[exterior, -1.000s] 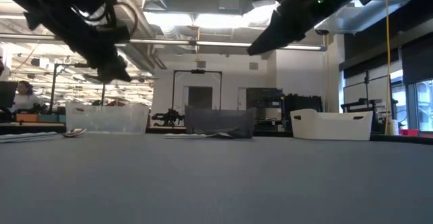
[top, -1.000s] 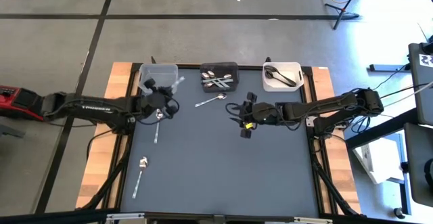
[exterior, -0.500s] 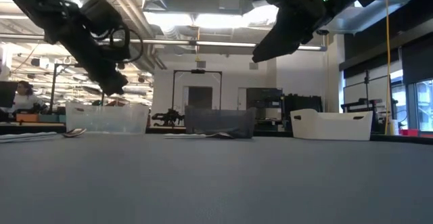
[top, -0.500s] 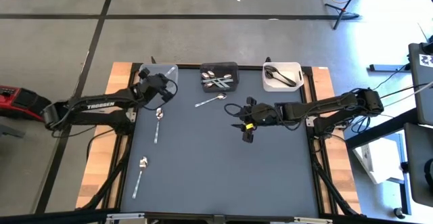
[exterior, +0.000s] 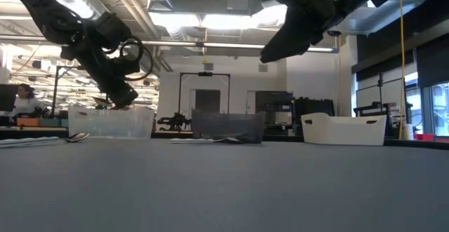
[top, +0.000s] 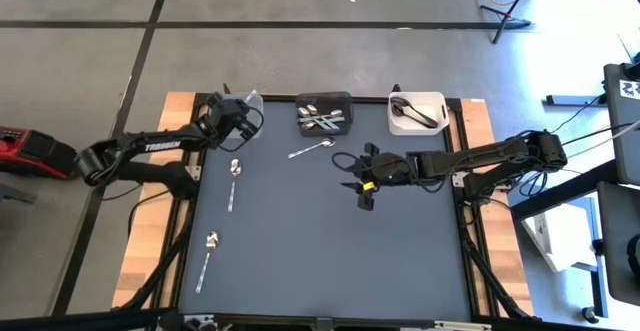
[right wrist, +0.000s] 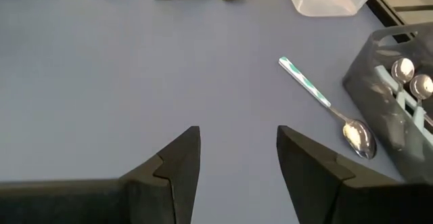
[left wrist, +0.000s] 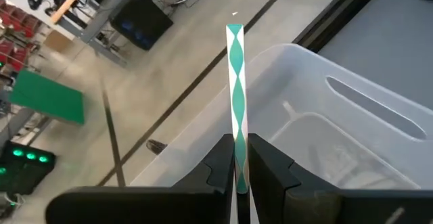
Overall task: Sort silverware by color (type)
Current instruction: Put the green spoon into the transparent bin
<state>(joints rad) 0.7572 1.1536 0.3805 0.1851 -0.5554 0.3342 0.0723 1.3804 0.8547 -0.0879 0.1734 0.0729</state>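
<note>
Your left gripper (top: 243,114) is up at the upper left of the high view, over the clear bin (top: 222,104), with its fingers (left wrist: 220,158) pinched on a spoon handle (left wrist: 237,95) that sticks straight out above the bin's open mouth. If you let go while the handle pokes past the far rim, the spoon could tip over the wall and land off the table; a tilted wrist would cause that, so get it centred over the bin first. The right gripper (top: 358,184) hangs mid-frame above the dark mat (top: 320,251), fingers (right wrist: 177,160) spread and holding nothing. Three spoons lie loose on the mat: one (top: 312,149) just below the black bin (top: 324,112), one (top: 233,181) left of centre, one (top: 206,259) at lower left. The spoon by the black bin lies close to the right gripper; a low sweep could knock it or shove it under the bin wall. The white bin (top: 416,112) at upper right has dark spoons in it.
</note>
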